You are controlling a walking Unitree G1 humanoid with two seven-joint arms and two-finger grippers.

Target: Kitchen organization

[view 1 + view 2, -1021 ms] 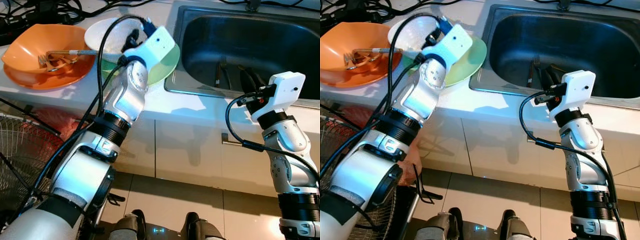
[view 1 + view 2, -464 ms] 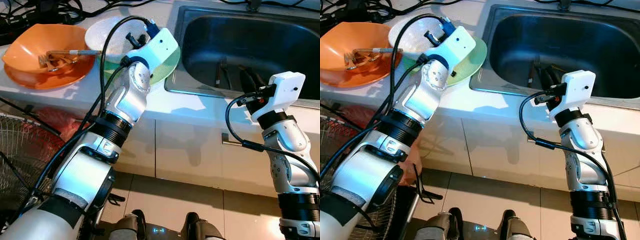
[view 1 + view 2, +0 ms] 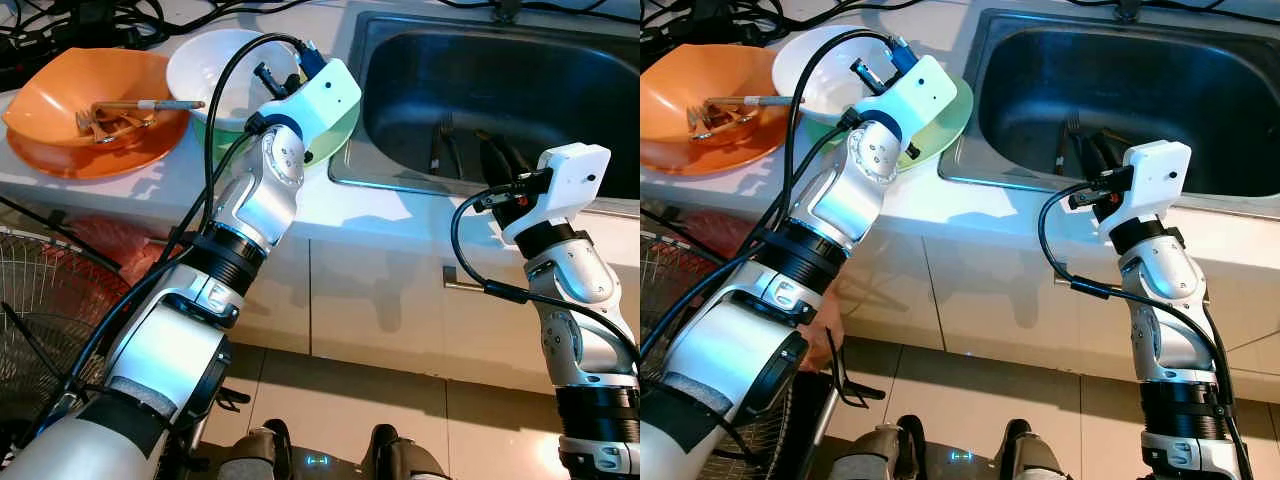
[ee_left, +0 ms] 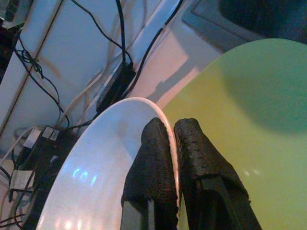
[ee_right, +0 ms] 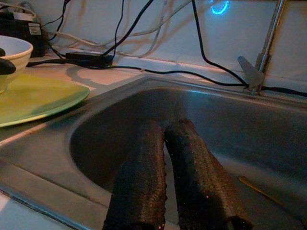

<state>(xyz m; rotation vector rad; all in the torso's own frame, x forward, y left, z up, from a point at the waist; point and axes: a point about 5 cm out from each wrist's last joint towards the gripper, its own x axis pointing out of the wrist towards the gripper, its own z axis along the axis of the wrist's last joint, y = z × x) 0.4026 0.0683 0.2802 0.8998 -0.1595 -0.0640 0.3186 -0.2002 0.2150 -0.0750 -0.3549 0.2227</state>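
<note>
A white bowl (image 3: 215, 72) sits partly over a light green plate (image 3: 338, 128) on the counter, just left of the sink (image 3: 345, 172). My left gripper (image 4: 171, 127) is shut on the white bowl's rim, one finger inside and one outside, above the plate (image 4: 249, 134). Beside them lies an orange bowl (image 3: 60, 95) holding forks and a long-handled utensil (image 3: 125, 112). My right gripper (image 3: 497, 152) hovers over the sink's near edge; its fingers (image 5: 144, 158) are shut on nothing and point into the basin.
A utensil (image 3: 437, 145) lies in the sink, and the faucet (image 5: 266, 43) stands at its back. Black cables (image 3: 90, 20) clutter the counter behind the bowls. A wire fan cage (image 3: 40, 300) stands on the floor at lower left, and cabinet doors (image 3: 380, 300) are below the counter.
My left wrist has shifted right toward the sink while holding the bowl's rim, and more of the white bowl now shows. The right arm has not moved.
</note>
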